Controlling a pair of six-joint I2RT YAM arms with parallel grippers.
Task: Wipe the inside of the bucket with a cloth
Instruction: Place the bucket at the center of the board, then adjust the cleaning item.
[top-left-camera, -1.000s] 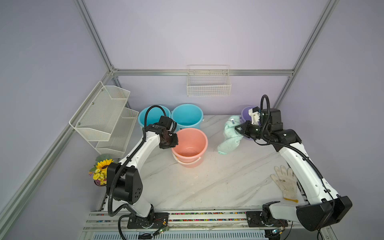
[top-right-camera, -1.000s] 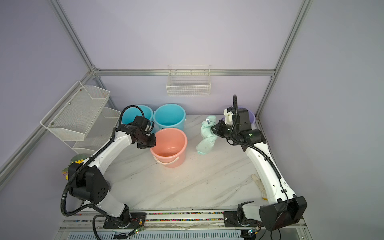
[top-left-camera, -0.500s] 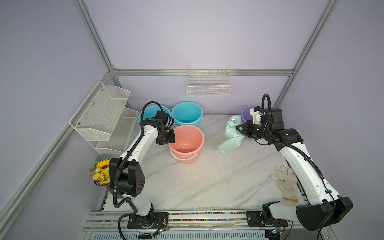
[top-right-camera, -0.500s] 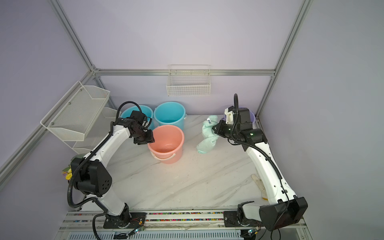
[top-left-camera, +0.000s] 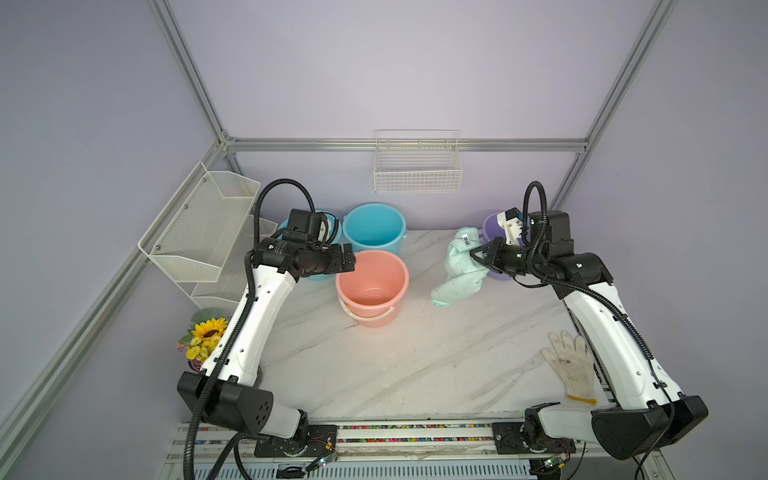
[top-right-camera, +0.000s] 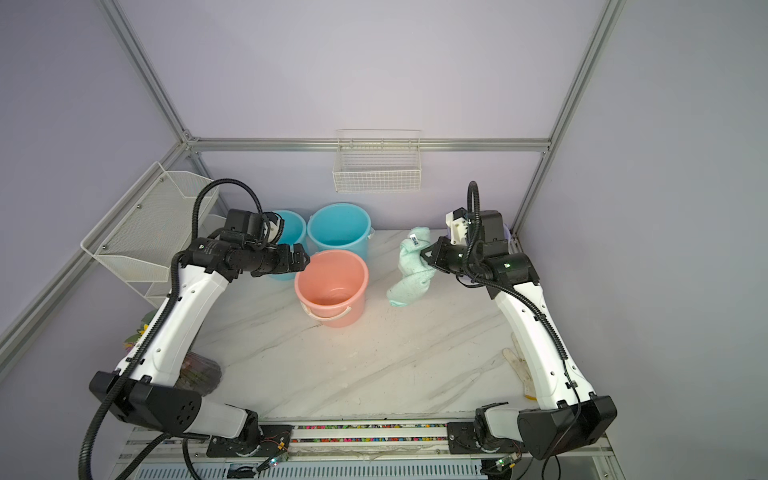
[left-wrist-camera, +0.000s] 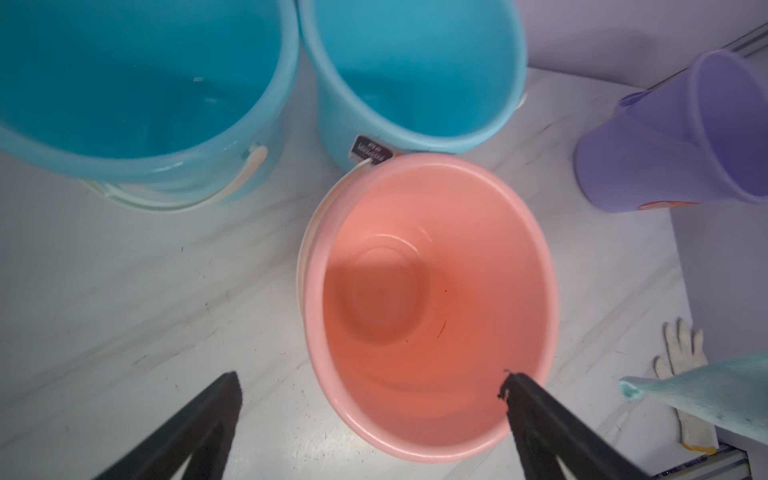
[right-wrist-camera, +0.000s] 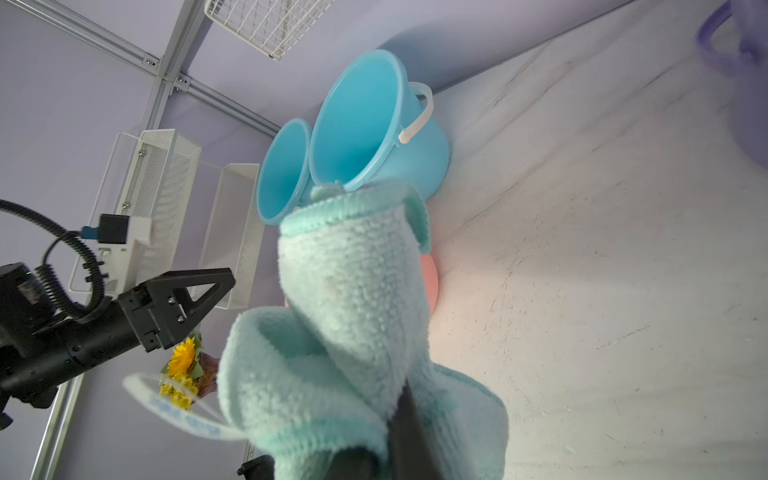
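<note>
At 3 o'clock of the pink plastic bucket (top-left-camera: 386, 278), mint-green terry cloth (top-left-camera: 459, 270) is held clamped by right gripper (top-left-camera: 478, 255).

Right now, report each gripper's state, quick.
Left gripper: open, empty, raised clear of the pink bucket.
Right gripper: shut on the cloth.

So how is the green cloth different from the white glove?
The cloth is mint green and fluffy; the glove is white, with fingers. The cloth is bunched up and pinched in the right gripper; the glove lies flat on the table, with no gripper on it. Both are soft fabric.
</note>
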